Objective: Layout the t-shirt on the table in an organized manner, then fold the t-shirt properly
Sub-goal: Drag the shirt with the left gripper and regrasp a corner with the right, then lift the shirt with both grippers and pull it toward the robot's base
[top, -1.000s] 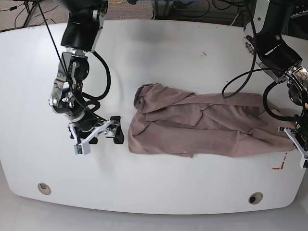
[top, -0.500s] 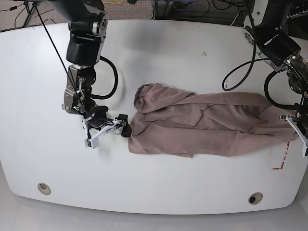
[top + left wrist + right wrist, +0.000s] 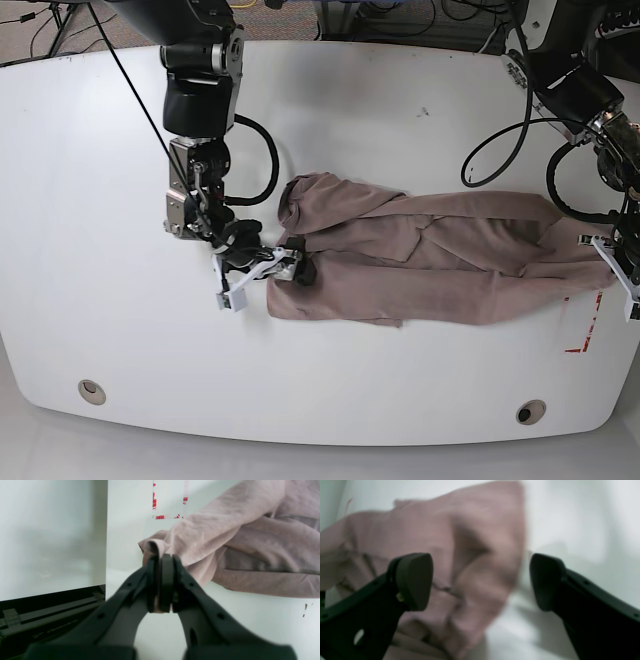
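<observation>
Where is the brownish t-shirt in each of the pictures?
Left wrist view: the t-shirt fills the upper right, one edge pinched in the closed left gripper.
Right wrist view: it is blurry, filling the left and middle behind the open right gripper.
Base view: it lies stretched across the middle and right of the table.
Shared landmark: the red-white tape by the shirt's end shows in the left wrist and base views.
</observation>
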`<state>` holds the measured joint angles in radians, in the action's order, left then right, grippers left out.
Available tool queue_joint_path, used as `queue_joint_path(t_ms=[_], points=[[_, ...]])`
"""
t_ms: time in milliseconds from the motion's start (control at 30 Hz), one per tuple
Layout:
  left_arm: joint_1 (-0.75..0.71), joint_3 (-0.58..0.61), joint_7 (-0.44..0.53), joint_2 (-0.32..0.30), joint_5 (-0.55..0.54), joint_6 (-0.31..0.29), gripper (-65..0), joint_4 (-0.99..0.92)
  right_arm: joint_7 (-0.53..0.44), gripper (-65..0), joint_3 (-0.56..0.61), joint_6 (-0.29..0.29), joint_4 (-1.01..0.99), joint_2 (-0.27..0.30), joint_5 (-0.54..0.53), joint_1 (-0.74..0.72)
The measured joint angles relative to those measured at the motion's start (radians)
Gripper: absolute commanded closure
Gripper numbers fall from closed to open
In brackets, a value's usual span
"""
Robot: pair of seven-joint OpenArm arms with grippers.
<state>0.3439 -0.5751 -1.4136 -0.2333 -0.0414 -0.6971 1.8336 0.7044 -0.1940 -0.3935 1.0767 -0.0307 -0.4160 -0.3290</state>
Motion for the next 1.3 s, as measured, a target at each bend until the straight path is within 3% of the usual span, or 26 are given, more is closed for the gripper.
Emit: queue_joint_path(t_ms=[333, 400, 467, 600, 667, 700, 967, 1300], points=[[0.0, 0.0, 0.0, 0.0, 0.0, 0.0, 0.0, 0.0, -0.005, -57.9, 0.042, 0.0, -0.001, -0.043, -0.007, 0.01], [0.0, 0.0, 0.0, 0.0, 0.0, 0.0, 0.0, 0.0, -0.018, -53.9, 0.042, 0.0, -0.002, -0.043, -0.007, 0.011], [0.0, 0.0, 0.0, 0.0, 0.0, 0.0, 0.0, 0.0, -0.024, -46.5, 0.042, 0.001, -0.005, -0.042, -0.007, 0.011], [0.0, 0.0, 0.0, 0.0, 0.0, 0.0, 0.0, 0.0, -0.016, -15.7, 0.042, 0.014, -0.006, -0.038, 0.005, 0.011], [0.0, 0.0, 0.0, 0.0, 0.0, 0.0, 0.0, 0.0, -0.018, -3.2, 0.042, 0.021, -0.011, -0.037, 0.02, 0.014], [0.0, 0.0, 0.0, 0.0, 0.0, 0.0, 0.0, 0.0, -0.022, 0.0, 0.042, 0.02, -0.012, -0.036, 0.019, 0.015], [-0.022, 0.004, 0.0, 0.002, 0.001, 0.0, 0.0, 0.0, -0.018, 0.0, 0.046, 0.018, -0.002, -0.019, 0.018, -0.006], [-0.019, 0.094, 0.0, -0.001, 0.002, 0.0, 0.0, 0.0, 0.13, 0.0, 0.044, 0.008, 0.281, 0.079, 0.01, 0.034]])
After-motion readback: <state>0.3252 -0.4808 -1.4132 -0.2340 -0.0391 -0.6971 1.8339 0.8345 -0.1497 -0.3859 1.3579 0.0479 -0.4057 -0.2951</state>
